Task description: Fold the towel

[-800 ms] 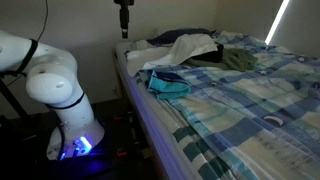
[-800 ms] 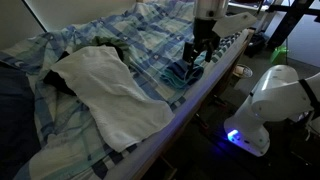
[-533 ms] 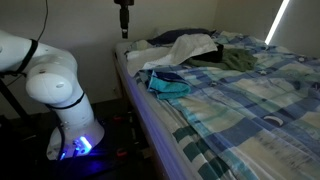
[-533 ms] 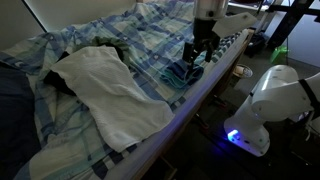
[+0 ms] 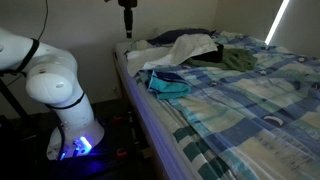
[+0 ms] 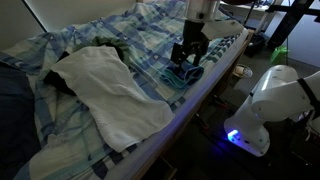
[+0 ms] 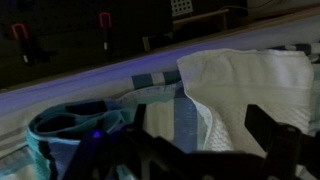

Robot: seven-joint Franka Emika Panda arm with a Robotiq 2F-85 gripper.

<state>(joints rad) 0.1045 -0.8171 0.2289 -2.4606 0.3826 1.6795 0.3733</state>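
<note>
Dim bedroom, bed (image 5: 250,115) under a blue plaid blanket. Across the blanket, a rumpled cream towel (image 6: 108,88), one end draped at the mattress edge, lying apart from the gripper (image 6: 186,66). Gripper spread wide, pinching nothing, hanging over the gap between the towel and a smaller teal cloth (image 6: 183,76) near the bed's edge. In the wrist view, towel at upper right, just beside the teal cloth. Past the towel, an olive-green garment (image 5: 238,60).

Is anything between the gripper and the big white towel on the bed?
Nothing visible. The open gripper hangs above the gap between the small teal cloth and the towel; the rumpled white towel lies uncovered further along the plaid bedspread, with the olive-green garment on its far side.
</note>
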